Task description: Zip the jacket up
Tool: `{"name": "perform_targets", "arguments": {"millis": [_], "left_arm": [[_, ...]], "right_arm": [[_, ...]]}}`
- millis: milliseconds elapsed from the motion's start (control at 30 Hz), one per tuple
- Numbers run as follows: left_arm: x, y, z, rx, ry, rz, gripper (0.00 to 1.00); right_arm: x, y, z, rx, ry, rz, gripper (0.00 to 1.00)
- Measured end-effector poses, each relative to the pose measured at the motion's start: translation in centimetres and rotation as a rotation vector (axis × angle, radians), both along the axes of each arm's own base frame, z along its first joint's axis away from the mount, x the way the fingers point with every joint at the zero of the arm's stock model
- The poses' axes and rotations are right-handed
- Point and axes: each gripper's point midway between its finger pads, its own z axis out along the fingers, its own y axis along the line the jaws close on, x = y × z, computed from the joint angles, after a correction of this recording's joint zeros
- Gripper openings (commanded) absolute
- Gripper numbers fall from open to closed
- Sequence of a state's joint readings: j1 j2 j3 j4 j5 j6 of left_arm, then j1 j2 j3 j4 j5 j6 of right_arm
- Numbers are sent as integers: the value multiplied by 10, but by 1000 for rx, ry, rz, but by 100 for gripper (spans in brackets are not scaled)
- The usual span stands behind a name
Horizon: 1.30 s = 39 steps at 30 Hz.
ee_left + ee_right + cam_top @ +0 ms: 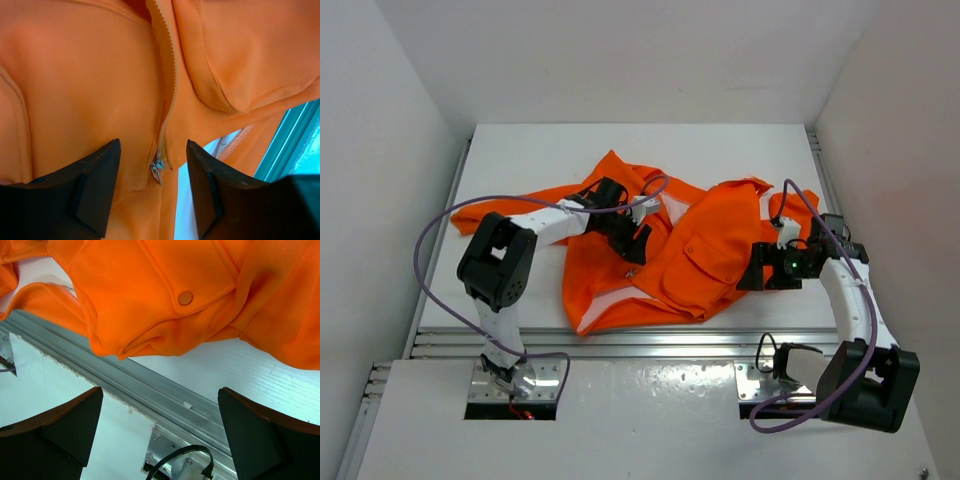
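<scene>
The bright orange jacket point(690, 260) lies crumpled on the white table, its front open and the pale lining showing near the front edge. My left gripper point(638, 243) hovers over the jacket's middle. In the left wrist view its jaws point(153, 145) stand apart on either side of the light zipper, with the small metal zipper pull point(157, 170) hanging between them and touching neither finger. My right gripper point(752, 268) is wide open at the jacket's right edge. In the right wrist view it point(160, 392) holds nothing, just below a flap pocket with a snap button point(185, 297).
An aluminium rail point(650, 343) runs along the table's near edge, with a step down to the arm bases. White walls enclose the table on three sides. Purple cables point(430, 240) loop from both arms. A black cable point(185, 460) sits below the right gripper.
</scene>
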<state>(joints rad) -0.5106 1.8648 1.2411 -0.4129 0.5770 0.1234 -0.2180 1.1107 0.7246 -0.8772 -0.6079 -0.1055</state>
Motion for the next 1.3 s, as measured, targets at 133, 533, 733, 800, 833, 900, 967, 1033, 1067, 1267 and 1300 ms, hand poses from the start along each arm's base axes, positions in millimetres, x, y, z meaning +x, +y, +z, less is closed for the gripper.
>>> {"name": "perform_targets", "arguments": {"millis": [133,533,733,800,833,900,967,1033,1067,1267,1300], "left_arm": [[2,-5,-4,-2,5,-12,55],[-20,-23,-15,-7,33,-107,32],[-27,-30,-15,-8,24,-143,23],[-29,-32,-15,-7,22,-151,23],[-30,-33,-15,-7,20,-155,21],[-31,-34,-15,-4,19,-161,21],[-31,-34,-16,2,16,-160,23],[-30,-33,-17,9,13,-155,26],[-30,-32,-18,16,12,-150,28],[-23,-25,-26,60,-1,-105,31],[-22,-23,-27,65,-3,-98,31]], "right_arm": [[0,0,-1,1,4,0,97],[-2,1,-2,7,21,3,97],[-2,1,-2,7,23,4,97],[-2,1,-2,7,24,4,95],[-2,1,-2,7,24,4,95],[-2,1,-2,8,25,4,95],[-3,1,-2,8,26,4,95],[-3,1,-2,8,27,4,95],[-3,1,-2,8,27,4,95],[-3,1,-2,9,26,4,95],[-3,1,-2,9,26,4,95]]}}
